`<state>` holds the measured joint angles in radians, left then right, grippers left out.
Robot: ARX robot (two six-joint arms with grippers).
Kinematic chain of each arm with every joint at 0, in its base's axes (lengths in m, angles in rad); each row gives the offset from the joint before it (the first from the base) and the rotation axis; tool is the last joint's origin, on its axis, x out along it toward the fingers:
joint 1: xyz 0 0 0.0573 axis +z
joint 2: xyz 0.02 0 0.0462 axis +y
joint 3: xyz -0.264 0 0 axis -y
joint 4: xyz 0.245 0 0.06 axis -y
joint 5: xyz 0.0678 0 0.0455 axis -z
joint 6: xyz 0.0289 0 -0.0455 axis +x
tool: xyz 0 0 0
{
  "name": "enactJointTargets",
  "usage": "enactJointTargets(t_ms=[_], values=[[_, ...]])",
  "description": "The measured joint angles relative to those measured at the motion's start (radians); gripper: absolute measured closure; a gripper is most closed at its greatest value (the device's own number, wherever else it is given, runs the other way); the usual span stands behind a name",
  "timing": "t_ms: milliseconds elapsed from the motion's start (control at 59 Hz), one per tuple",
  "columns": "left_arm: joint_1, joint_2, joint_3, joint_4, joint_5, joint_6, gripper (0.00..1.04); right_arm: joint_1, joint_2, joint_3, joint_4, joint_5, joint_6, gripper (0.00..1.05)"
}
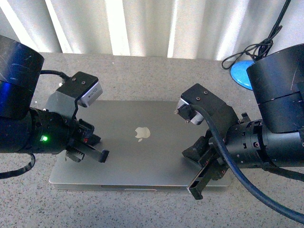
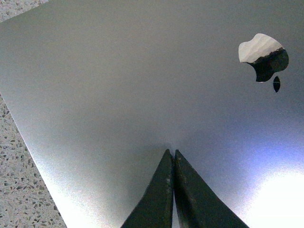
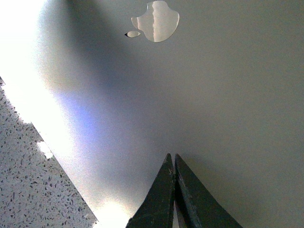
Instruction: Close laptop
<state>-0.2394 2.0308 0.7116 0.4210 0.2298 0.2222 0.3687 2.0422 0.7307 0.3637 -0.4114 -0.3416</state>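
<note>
The grey laptop [image 1: 142, 152] lies flat on the speckled table with its lid down and the silver apple logo [image 1: 142, 133] facing up. My left gripper [image 1: 102, 155] is shut and empty, its tips over the lid's left part. My right gripper [image 1: 195, 190] is shut and empty, over the lid's right part. In the left wrist view the shut tips [image 2: 171, 153] point at the bare lid [image 2: 118, 85], with the logo [image 2: 263, 57] off to one side. In the right wrist view the shut tips [image 3: 171, 156] point at the lid [image 3: 228, 95], the logo [image 3: 156, 21] beyond.
The speckled grey table [image 1: 142, 71] runs back to a white curtain [image 1: 142, 23]. A blue round object [image 1: 242, 73] with a black cable [image 1: 256, 47] lies at the back right. The table's surface shows beside the lid's edge in both wrist views [image 2: 23, 190] [image 3: 33, 180].
</note>
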Motion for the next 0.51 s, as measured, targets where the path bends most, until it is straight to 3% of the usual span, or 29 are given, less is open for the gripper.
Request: enactJointTargets(t_ms=[508], values=[[0.004, 0.029, 0.010, 0.008, 0.009, -0.008, 1.01, -0.017, 0.020, 0.001, -0.015, -0.010, 0.002, 1.04]])
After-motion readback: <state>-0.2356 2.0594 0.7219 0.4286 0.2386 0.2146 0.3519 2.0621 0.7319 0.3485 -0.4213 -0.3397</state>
